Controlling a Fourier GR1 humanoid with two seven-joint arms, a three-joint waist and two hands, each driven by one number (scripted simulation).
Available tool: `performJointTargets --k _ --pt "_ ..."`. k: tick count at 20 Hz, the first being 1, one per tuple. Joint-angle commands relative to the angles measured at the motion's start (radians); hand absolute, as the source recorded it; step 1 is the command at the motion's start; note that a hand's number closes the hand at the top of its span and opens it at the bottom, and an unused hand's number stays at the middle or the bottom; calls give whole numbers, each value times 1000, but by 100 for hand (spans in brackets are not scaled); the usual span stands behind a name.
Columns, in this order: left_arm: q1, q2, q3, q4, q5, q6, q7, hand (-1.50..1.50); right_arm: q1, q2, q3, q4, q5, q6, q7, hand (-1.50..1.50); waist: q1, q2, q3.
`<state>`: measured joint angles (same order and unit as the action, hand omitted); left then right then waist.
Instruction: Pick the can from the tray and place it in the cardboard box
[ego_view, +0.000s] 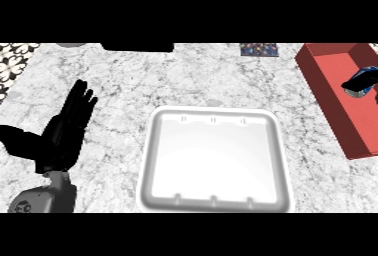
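While we look steeply down, we see one marbled grey-white counter (111, 75) filling the view. On it, near the front edge and about midway along, lies one white tray (159, 165), a rounded rectangle with a raised rim, and nothing rests inside it. At the counter's right edge sits one red box (343, 105), long and open-topped, set at a slant and partly cut off by the view. Over its floor, toward its far end, we find one can (362, 82), blue with a silver end, held tilted in the right hand's fingers; part of it is cut by the view's edge.

We count two hands in sight: the right, only partly, and the left hand (66, 132), black, on its grey forearm (48, 197) rising from the lower left. It stands over the counter's left part, well apart from the tray, fingers straight and pointing away, the thumb spread to the left, holding nothing. Of the right hand we see black fingers at the can.

Along the far edge we note one small dark patterned square (258, 49) and one black shape (136, 46); at the far left corner, one black-and-white flowered patch (15, 62).
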<state>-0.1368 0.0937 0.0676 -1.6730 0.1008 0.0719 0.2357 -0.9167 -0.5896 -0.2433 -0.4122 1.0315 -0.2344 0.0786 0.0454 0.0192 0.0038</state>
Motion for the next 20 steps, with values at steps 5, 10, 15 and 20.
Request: performJointTargets --k 5,10,15,20 --pt "-23 24 31 -5 21 -6 23 0 -21 37 -192 -55 -223 -211 -264 -150 -15 -7 0" --pt "44 11 37 15 19 -11 -33 0 -34 34 -368 -62 -448 -91 -331 -150 -38 -17 -1" --pt "3 6 21 -33 1 30 50 0 -41 11 -495 -41 -605 -6 -373 -150 -30 -15 -1" --pt "-10 24 56 50 15 -5 -30 0 -13 -74 -547 -19 -690 70 -412 -150 -35 -13 -3"
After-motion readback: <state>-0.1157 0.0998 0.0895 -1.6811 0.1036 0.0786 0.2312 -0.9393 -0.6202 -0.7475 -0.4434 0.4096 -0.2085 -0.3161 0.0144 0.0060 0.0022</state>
